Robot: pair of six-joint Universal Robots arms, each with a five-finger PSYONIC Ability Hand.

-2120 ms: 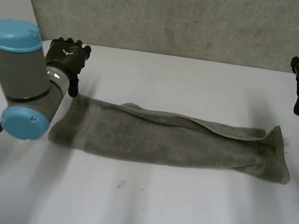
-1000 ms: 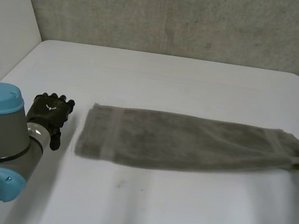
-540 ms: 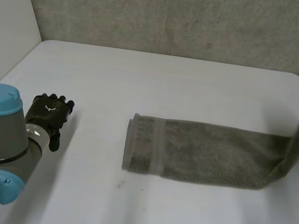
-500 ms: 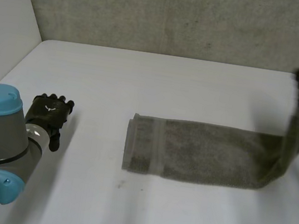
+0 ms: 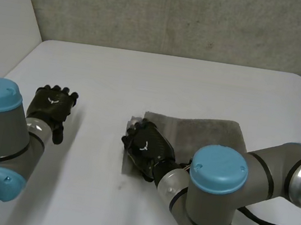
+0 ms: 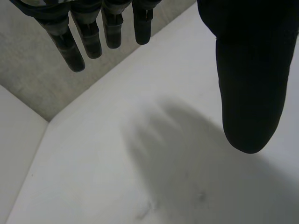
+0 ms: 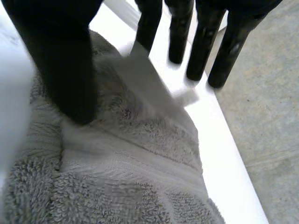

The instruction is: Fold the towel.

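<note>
Towel (image 5: 210,132), its edge under unclenched right hand (image 5: 146,148); left hand (image 5: 51,110) relaxed over bare table (image 5: 172,82), well apart.

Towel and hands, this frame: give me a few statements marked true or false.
1. The towel lies on the white table. True.
2. The left hand grips a corner of the towel. False: it is over bare table, apart from the towel, with its fingers straight.
3. The right hand is at the towel's end nearest the left hand. True.
4. The right hand is curled into a fist. False: in the right wrist view its fingers are straight and reach past the towel's edge, with the thumb resting on the cloth.
</note>
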